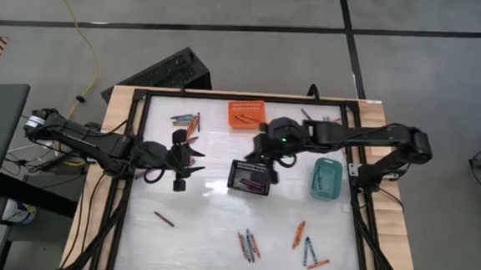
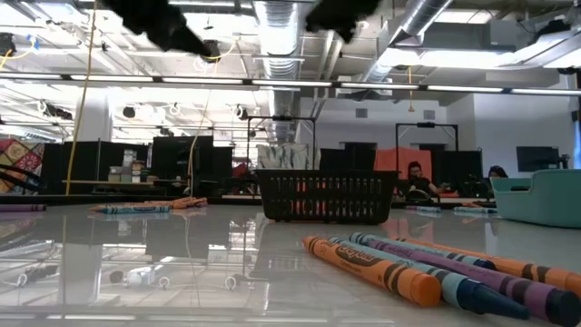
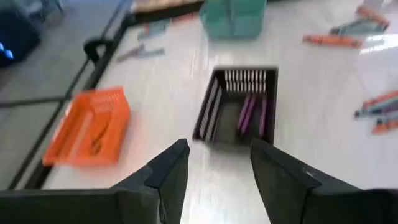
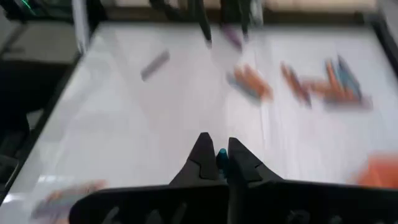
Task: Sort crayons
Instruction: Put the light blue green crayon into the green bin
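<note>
Two grippers work: my left gripper (image 3: 214, 165) hovers spread before the black basket (image 3: 239, 106) with purple crayons (image 3: 247, 113), my right gripper (image 4: 217, 157) pinches a teal crayon (image 4: 222, 155).

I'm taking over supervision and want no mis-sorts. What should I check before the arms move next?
1. The left pincer is open and empty: ok.
2. The right pincer is shut on what looks like a teal crayon: ok.
3. The black basket holds only purple crayons: ok.
4. The teal basket is upright, on the right arm's side: ok.
5. Contents of the teal basket: cannot tell.
6. All loose crayons sorted: not ok, several lie outside the baskets.
</note>
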Controlling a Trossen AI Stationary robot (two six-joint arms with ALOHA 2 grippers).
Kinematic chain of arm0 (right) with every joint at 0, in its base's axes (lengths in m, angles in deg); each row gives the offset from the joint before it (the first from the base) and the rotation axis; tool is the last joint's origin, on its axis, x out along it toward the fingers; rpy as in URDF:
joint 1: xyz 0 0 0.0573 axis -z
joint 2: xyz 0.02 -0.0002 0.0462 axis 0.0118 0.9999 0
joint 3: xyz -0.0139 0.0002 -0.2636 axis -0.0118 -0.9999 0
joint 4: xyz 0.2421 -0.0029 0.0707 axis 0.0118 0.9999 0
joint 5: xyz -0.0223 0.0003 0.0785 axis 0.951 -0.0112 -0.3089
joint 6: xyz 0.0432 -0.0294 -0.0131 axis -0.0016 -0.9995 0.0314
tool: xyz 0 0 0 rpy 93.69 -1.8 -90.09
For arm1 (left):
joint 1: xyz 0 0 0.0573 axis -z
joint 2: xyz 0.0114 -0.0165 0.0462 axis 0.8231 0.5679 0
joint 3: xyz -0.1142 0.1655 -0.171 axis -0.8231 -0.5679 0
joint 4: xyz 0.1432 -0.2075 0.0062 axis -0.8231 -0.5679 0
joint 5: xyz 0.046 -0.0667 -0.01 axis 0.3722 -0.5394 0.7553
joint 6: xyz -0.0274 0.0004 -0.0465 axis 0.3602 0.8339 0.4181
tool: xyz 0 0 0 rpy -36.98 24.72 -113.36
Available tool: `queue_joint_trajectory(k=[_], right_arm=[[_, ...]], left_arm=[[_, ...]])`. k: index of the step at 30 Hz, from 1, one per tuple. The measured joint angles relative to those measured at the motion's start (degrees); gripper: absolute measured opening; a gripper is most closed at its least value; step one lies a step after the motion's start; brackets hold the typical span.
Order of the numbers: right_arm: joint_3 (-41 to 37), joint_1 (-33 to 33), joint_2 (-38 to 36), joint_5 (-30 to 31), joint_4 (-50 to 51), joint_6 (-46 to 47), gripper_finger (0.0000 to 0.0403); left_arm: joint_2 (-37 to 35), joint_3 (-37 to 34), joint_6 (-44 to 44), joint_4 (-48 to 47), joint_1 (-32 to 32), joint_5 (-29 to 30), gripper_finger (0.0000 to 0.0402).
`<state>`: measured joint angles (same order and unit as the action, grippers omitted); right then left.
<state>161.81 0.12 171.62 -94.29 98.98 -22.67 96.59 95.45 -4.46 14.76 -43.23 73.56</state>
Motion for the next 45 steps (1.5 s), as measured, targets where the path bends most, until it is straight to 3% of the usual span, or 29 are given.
queue_joint_trajectory(k=[11,17,23,32,39,45], right_arm=[[0.01,-3.95,-7.54,17.79,38.51,26.33,0.0000],[-0.80,-7.76,-7.60,22.53,48.62,41.92,0.0000],[-9.39,-9.73,-10.82,21.41,48.54,53.68,0.0000],[-27.52,-9.70,-23.26,21.58,37.19,68.60,0.0000],[-38.62,-6.14,-30.21,21.34,31.50,73.30,0.0001],[-43.32,-4.74,-31.88,19.46,28.10,74.44,0.0012]], left_arm=[[0.04,-5.02,4.35,-2.59,0.00,0.02,0.0165],[0.04,-5.56,4.62,-1.07,0.02,0.04,0.0165],[0.04,-5.56,1.94,0.16,0.02,-0.11,0.0165],[0.04,-5.56,0.85,0.53,0.02,-0.63,0.0165],[0.04,-5.56,0.94,0.21,0.04,-2.75,0.0165],[0.20,-5.56,1.37,-1.62,0.04,-3.43,0.0165]])
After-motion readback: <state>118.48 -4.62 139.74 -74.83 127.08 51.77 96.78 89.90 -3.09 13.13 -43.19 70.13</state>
